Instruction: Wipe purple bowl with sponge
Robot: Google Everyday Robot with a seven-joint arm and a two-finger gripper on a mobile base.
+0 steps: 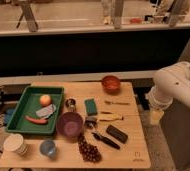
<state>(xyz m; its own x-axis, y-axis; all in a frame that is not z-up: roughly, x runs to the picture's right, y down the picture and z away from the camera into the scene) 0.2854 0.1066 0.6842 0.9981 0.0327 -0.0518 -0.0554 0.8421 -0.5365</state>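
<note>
Right of table [134, 146], gripper [155, 117] hangs; tray [22, 108] holds fruit [45, 100].

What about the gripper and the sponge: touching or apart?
Apart. Camera view: the gripper hangs beyond the table edge, with tabletop and cutlery between it and the sponge.

A green tray [25, 107] at 9 o'clock on the table [133, 145] holds 1 orange fruit [45, 100], a grey piece [46, 111] and a red pepper [36, 120]. Orange-brown bowl [111, 83] at 1 o'clock, black block [116, 133] at 4, grapes [89, 149] at 6, blue cup [48, 148] at 7.
</note>
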